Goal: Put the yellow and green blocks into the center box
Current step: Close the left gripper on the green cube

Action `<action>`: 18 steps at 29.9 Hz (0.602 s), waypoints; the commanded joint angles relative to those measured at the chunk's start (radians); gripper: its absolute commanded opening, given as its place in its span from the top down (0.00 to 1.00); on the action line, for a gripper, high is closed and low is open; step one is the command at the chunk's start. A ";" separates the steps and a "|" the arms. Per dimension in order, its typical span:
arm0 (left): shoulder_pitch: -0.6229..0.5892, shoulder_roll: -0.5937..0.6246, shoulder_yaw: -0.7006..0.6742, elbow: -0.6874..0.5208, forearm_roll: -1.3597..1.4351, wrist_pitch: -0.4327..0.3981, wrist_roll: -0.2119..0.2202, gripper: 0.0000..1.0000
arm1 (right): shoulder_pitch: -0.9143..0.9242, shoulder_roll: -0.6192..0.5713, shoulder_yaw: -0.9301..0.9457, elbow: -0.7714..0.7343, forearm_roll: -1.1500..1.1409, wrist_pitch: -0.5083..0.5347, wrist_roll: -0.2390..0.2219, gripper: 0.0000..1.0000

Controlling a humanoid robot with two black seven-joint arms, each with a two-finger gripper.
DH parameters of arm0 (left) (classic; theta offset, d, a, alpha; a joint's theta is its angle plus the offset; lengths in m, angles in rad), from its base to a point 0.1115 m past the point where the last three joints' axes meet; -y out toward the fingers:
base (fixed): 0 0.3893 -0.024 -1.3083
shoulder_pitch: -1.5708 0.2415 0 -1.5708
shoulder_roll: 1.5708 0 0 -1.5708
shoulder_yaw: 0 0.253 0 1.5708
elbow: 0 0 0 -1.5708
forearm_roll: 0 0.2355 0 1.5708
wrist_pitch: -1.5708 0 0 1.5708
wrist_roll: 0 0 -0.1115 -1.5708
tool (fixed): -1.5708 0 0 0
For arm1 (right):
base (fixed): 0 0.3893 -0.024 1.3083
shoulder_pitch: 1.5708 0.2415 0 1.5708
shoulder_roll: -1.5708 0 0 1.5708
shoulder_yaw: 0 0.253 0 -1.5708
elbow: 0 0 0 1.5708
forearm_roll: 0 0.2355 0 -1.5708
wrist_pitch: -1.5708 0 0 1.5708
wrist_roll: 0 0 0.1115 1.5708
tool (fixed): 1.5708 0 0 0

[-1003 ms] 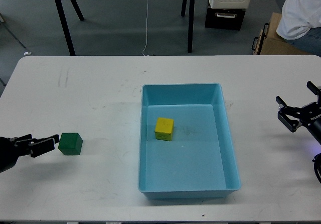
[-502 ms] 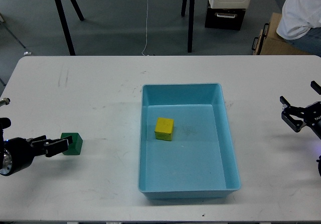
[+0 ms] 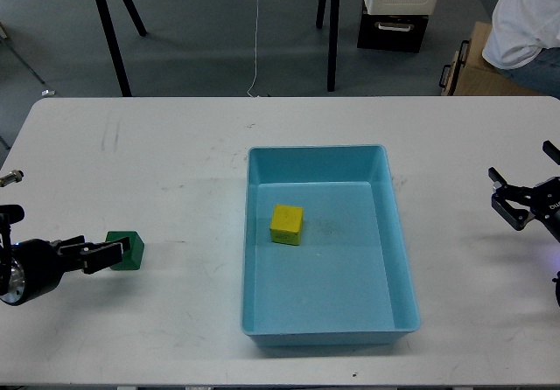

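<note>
Half done: yellow block already in blue box at bench center, square-on, no long axis (cube). Green block near left edge, outside box, top level. My left gripper fingers around it; grip uncertain. Right gripper spread, empty, right edge.

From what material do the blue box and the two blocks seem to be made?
Blue box: probably moulded plastic, smooth with a slight sheen, one even colour, rounded corners and a thin rolled rim.
Yellow block: painted wood or hard plastic, I cannot tell which; matte faces, crisp edges.
Green block: likely the same kind, dull finish; the left gripper partly hides it.
</note>
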 commanded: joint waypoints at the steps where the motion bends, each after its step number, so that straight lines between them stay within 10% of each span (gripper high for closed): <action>1: 0.000 -0.013 0.002 0.005 0.001 0.001 0.000 0.00 | 0.000 0.000 0.000 0.000 0.000 0.000 0.000 0.03; 18: -0.029 -0.043 0.045 0.045 0.002 0.001 0.021 0.00 | -0.003 -0.009 0.000 0.000 0.000 0.000 0.000 0.03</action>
